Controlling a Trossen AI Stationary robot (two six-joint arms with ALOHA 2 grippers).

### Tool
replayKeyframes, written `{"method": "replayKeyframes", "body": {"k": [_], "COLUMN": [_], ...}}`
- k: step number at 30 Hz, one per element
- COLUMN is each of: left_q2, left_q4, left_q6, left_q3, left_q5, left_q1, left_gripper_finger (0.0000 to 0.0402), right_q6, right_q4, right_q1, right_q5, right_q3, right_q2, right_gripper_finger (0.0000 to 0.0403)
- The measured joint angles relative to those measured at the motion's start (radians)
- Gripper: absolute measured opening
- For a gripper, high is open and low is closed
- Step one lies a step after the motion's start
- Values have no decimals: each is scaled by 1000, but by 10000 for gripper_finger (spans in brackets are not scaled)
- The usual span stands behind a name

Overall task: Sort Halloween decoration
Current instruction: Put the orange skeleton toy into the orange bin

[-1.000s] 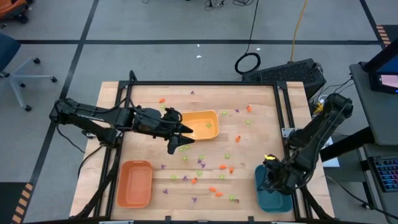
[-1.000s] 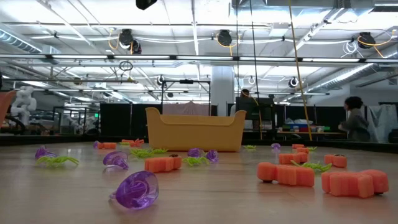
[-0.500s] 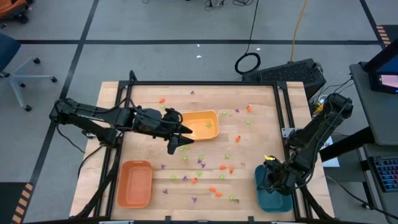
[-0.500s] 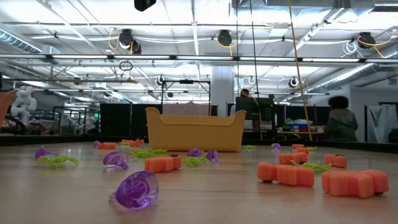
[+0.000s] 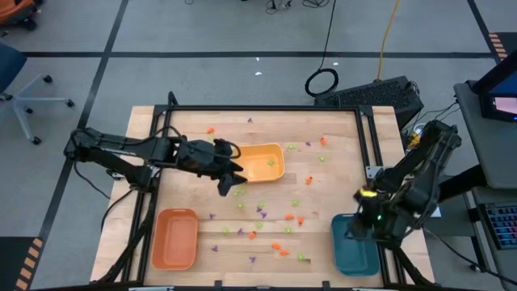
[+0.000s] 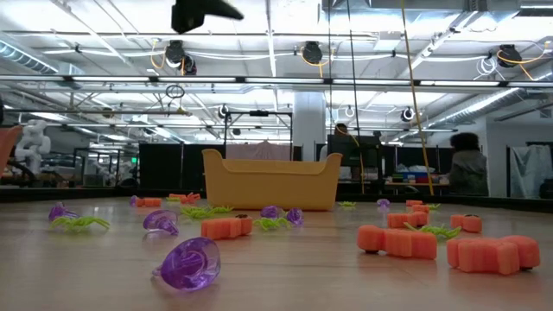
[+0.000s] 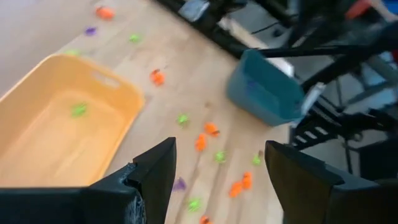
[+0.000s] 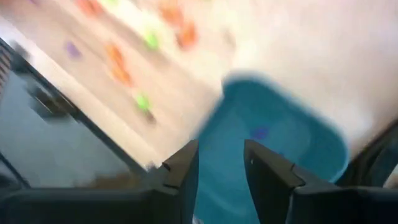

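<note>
The Halloween decoration [image 5: 260,213] is many tiny orange, light green and purple pieces scattered on the wooden table, seen close in the low view [image 6: 187,263]. My left gripper [image 5: 235,179] hovers open beside the yellow tray [image 5: 260,162], above the pieces [image 7: 211,129]. One green piece [image 7: 78,110] lies in the yellow tray [image 7: 59,130]. My right gripper [image 5: 360,229] hangs open above the teal tray [image 5: 355,252], holding nothing. A purple piece [image 8: 260,132] lies inside the teal tray [image 8: 280,146].
An orange tray [image 5: 175,238] sits at the table's near left corner. The yellow tray [image 6: 270,181] stands in the middle toward the far side. Black frame rails [image 5: 367,137] run along the table's edges. A person [image 6: 467,171] is in the room behind.
My right gripper has risen above the teal tray. My left gripper has shifted slightly toward the table's left edge, and more of it now shows at the top of the low view. No piece has moved.
</note>
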Motion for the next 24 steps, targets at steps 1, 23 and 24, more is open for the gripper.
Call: {"method": "replayKeyframes", "body": {"k": [1, 23, 24], "left_q2": [-1, 7, 8], "left_q4": [-29, -530, -551], "left_q6": [-16, 36, 44], "left_q3": [1, -54, -65], "left_q5": [2, 37, 37], "left_q1": [14, 176, 175], "left_gripper_finger": [246, 246, 246], "right_q6": [-5, -826, -858], "right_q4": [-43, -201, -201], "right_q1": [-5, -326, -329], "right_q5": [50, 320, 320], "right_q3": [40, 194, 194], "right_q2": [0, -217, -236], "right_gripper_finger": [116, 116, 116]}}
